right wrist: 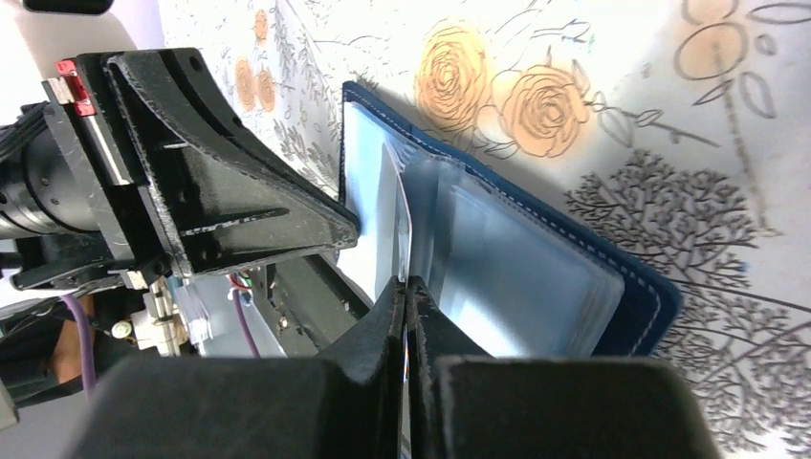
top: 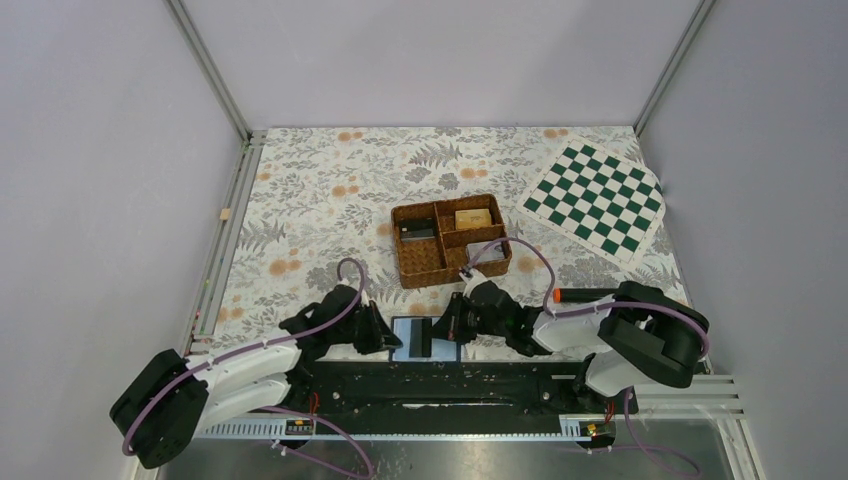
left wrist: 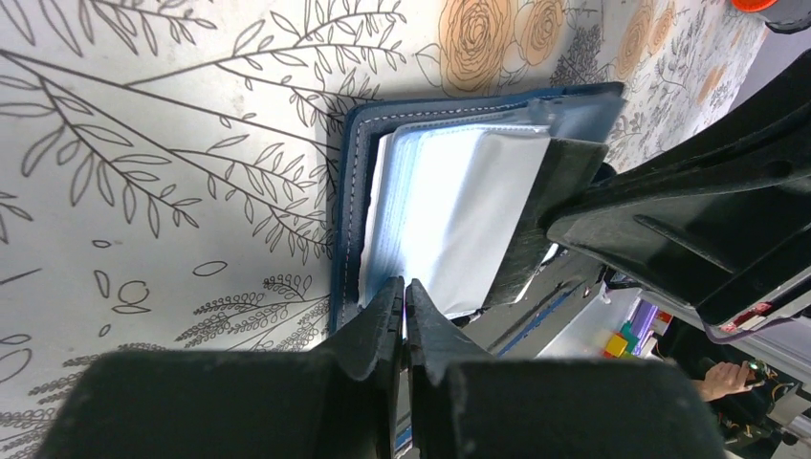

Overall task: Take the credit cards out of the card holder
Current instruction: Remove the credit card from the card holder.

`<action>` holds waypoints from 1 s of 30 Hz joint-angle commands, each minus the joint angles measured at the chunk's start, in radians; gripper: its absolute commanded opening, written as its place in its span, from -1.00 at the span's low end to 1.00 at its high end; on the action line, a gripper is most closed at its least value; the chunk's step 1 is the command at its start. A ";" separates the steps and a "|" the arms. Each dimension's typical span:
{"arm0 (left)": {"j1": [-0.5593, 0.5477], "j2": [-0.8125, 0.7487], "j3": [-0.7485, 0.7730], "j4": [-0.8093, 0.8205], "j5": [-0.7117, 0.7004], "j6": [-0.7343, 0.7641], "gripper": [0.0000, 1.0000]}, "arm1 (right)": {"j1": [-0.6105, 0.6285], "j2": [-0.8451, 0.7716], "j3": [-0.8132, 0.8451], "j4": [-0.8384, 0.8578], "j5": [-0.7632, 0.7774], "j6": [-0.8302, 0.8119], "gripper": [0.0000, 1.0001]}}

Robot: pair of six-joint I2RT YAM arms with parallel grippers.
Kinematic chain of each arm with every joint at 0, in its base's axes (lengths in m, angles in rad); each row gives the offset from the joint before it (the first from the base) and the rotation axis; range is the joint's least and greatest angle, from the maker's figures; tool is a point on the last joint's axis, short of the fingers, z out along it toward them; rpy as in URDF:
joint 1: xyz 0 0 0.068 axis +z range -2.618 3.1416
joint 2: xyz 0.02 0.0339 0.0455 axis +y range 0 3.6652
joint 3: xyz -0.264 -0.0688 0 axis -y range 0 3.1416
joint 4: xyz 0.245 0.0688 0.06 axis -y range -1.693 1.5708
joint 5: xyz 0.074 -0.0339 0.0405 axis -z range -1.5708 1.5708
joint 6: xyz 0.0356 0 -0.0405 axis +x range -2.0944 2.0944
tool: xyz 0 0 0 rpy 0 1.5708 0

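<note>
Lying open: card holder (top: 405,340), lengthwise left-right.

Walls (top: 440,50): plain pale lavender-grey panels at the far, left and right sides.
Posts (top: 212,72): slim aluminium, one in each far corner.
Surface (top: 330,165): covered by a cloth (top: 290,235) printed with grey ferns and orange roses.
Near edge: black rail (top: 450,378).
Light: bright, even, soft shadows.
</note>
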 commanded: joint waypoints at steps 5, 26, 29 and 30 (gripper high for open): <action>-0.003 0.095 0.022 -0.095 -0.099 0.039 -0.89 | -0.066 -0.074 0.038 -0.147 -0.011 -0.120 -1.00; -0.002 -0.080 0.310 -0.290 -0.076 0.113 -0.38 | -0.099 -0.390 0.132 -0.491 0.002 -0.264 -1.00; -0.002 -0.100 0.319 -0.245 -0.047 0.168 -0.26 | -0.099 -0.407 0.142 -0.498 -0.011 -0.273 -1.00; -0.001 -0.103 0.319 -0.234 -0.041 0.183 -0.24 | -0.100 -0.407 0.145 -0.500 -0.022 -0.274 -1.00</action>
